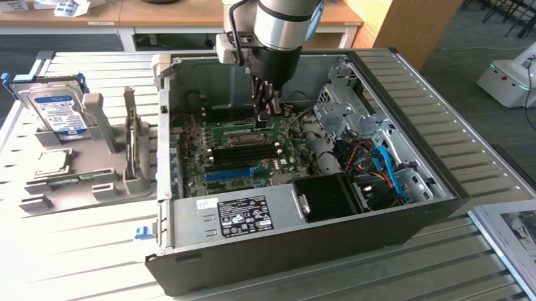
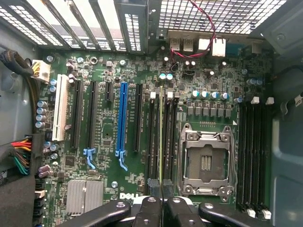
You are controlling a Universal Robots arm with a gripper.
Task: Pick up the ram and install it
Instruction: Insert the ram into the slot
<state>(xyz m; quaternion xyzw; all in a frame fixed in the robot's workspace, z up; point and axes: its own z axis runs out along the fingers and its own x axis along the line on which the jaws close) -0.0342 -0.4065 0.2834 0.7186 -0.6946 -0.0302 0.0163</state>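
My gripper (image 1: 263, 108) reaches down into the open computer case (image 1: 435, 188), just above the green motherboard (image 1: 280, 164). In the wrist view the gripper (image 2: 161, 208) is shut on the ram (image 2: 161, 137), which appears edge-on as a thin green line. The stick hangs upright, in line with the pair of black memory slots (image 2: 152, 137) beside the CPU socket (image 2: 204, 161). Whether it touches a slot cannot be told. In the exterior view part of the ram shows as a thin green strip just left of the fingers.
A bright blue slot (image 2: 123, 118) and black expansion slots lie beside the memory slots, with several more black slots (image 2: 253, 151) past the socket. A grey holder (image 1: 84, 182) on the exterior view's left carries a hard drive (image 1: 54, 110) and a card (image 1: 132, 147). Cables (image 1: 385, 169) crowd the case's right.
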